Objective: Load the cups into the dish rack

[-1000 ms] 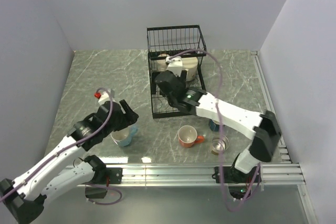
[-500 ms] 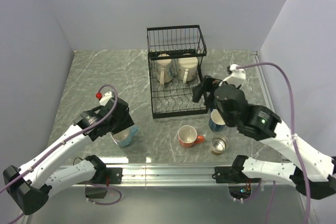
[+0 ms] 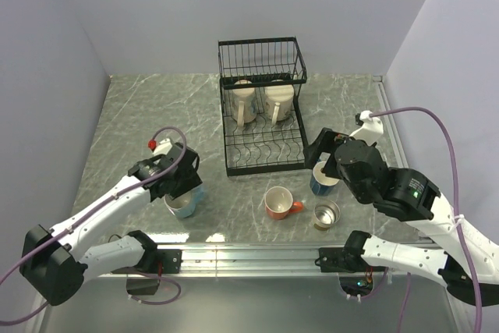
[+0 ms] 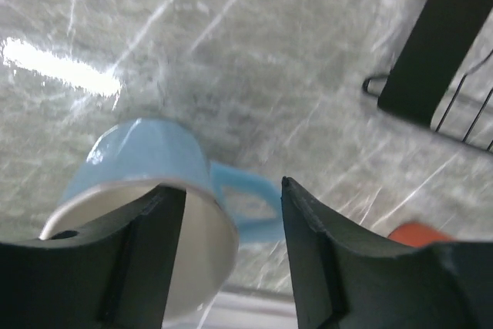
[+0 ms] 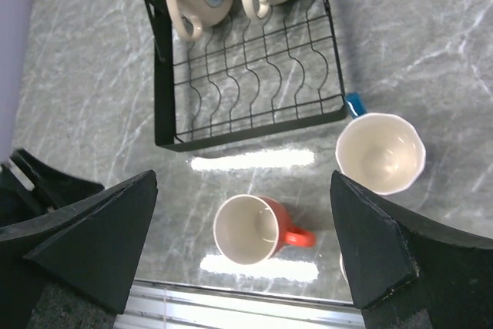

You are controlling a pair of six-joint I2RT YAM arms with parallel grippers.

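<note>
A light blue cup stands at the front left. My left gripper is closing on it, one finger inside the rim and the other against its handle. My right gripper hangs wide open and empty above the orange cup. The dark blue cup with a white inside stands to the orange cup's right. A small steel cup is near the front edge. Two cream cups sit in the black dish rack.
A metal rail runs along the table's near edge, just in front of the cups. Grey walls close the table on the left, back and right. The rack's low slotted tray holds the two cream cups.
My right arm has drawn back out of the rack and swung right and forward, over the orange cup. My left gripper has narrowed onto the light blue cup.
</note>
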